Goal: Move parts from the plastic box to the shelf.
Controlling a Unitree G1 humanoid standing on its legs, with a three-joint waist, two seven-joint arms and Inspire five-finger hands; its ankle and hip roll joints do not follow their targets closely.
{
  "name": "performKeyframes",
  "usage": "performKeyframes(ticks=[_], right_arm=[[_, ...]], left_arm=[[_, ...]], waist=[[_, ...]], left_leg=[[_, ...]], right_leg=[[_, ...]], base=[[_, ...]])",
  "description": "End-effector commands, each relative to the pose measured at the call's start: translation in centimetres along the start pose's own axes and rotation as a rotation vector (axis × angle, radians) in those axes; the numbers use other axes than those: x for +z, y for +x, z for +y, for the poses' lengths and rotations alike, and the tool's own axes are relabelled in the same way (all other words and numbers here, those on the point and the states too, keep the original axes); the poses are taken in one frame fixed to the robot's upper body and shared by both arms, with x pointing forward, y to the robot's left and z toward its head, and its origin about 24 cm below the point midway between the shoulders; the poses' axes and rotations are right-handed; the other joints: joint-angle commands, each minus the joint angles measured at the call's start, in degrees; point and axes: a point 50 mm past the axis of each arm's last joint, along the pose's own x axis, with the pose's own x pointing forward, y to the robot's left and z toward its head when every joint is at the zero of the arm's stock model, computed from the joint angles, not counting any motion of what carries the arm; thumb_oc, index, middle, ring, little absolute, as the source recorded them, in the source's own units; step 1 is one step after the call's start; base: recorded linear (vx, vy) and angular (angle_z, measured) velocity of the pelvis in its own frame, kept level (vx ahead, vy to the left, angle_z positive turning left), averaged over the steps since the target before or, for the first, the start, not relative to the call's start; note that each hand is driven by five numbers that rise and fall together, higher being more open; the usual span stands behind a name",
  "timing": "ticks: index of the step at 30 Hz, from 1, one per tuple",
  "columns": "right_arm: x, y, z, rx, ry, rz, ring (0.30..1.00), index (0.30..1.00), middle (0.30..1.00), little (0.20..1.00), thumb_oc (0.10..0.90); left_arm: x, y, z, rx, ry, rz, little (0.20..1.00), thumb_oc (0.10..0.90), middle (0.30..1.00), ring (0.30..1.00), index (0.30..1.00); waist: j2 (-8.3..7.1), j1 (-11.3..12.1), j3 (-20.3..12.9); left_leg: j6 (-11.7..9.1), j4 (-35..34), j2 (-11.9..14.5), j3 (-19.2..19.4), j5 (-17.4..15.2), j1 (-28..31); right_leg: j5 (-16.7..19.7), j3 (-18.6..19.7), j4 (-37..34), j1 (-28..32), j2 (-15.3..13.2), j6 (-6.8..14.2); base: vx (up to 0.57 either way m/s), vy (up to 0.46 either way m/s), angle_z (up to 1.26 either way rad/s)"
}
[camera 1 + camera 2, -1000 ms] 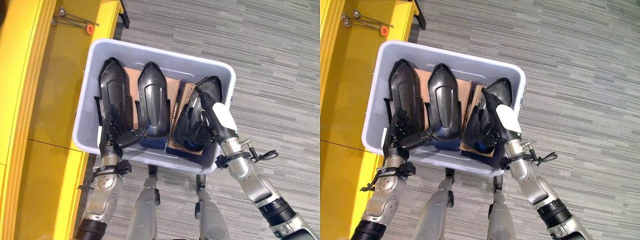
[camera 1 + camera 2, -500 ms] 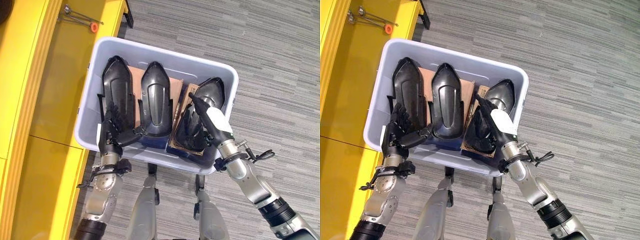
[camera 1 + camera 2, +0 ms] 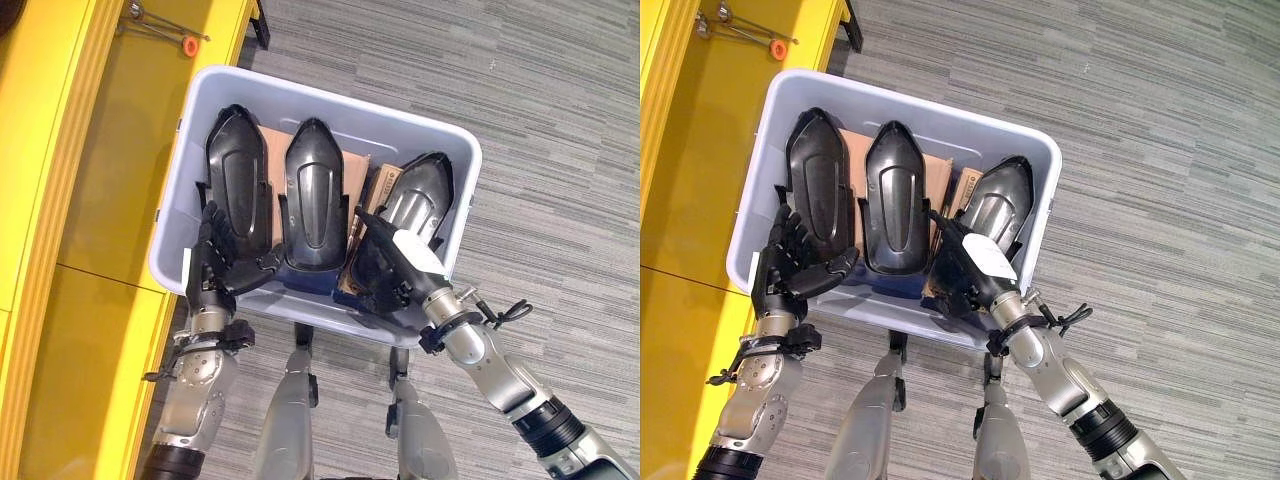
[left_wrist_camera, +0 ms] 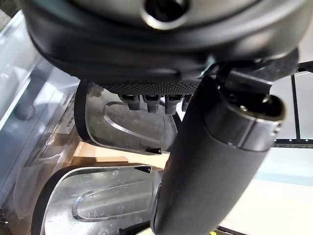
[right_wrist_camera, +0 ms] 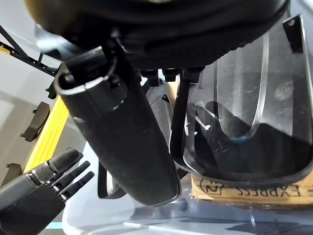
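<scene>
Three black parts lie side by side in the plastic box [image 3: 455, 215], long axes running from box's near wall to far wall, pointed ends at far wall. Glossy moulded shells, raised centre rib; brown cardboard [image 3: 352, 170] under them.

Right part [image 3: 415, 200] is on box's right side; right hand [image 3: 385, 270] sits on its near end, fingers down into the box. Grip state: open, not gripping the shell.

Left part [image 3: 232, 180] by box's left wall; middle part [image 3: 312, 195] at box centre. Left hand [image 3: 215, 265] at near-left corner, fingers straight and spread, thumb out toward middle part, holds nothing.

Judgement: right hand nearest to a pick. Yellow shelf [image 3: 110, 180] lies left of the box.
</scene>
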Motion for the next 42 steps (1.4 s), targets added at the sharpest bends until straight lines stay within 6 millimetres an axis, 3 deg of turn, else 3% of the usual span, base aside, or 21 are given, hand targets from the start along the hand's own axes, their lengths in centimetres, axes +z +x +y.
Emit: performKeyframes(ticks=[1, 22, 42], right_arm=[[3.8, 0.6, -1.0, -0.045, 0.048, -0.217, 1.0, 1.0, 1.0, 1.0, 0.9], [4.2, 0.9, -2.0, -0.109, -0.04, -0.242, 1.0, 1.0, 1.0, 1.0, 0.9], [2.8, 0.8, -5.6, -0.406, -0.351, -0.175, 1.0, 1.0, 1.0, 1.0, 0.9]], left_arm=[[5.2, -0.3, 1.1, -0.002, -0.021, -0.266, 1.0, 0.9, 1.0, 1.0, 1.0], [5.7, -0.4, 0.8, 0.001, -0.034, -0.289, 1.0, 0.9, 1.0, 1.0, 1.0], [5.8, -0.3, 0.2, 0.008, -0.019, -0.304, 1.0, 0.9, 1.0, 1.0, 1.0]], waist=[[-1.83, 0.65, -1.92], [-0.51, 0.41, 0.76], [1.79, -1.77, 0.77]], left_leg=[[-2.28, 8.49, 3.32, 0.41, -2.77, -6.57], [-1.37, 11.23, 2.32, 0.77, -3.98, -10.19], [0.08, 16.18, 1.87, 2.46, -6.39, -17.28]], right_leg=[[-4.51, -2.87, 2.83, 4.34, -5.67, 1.45], [-4.42, -2.46, 4.09, 1.56, -6.59, 1.59], [-4.73, 0.76, 7.94, -7.04, -7.63, 1.63]], base=[[-0.01, 0.001, 0.04], [0.0, 0.003, 0.02], [-0.01, 0.019, -0.04]])
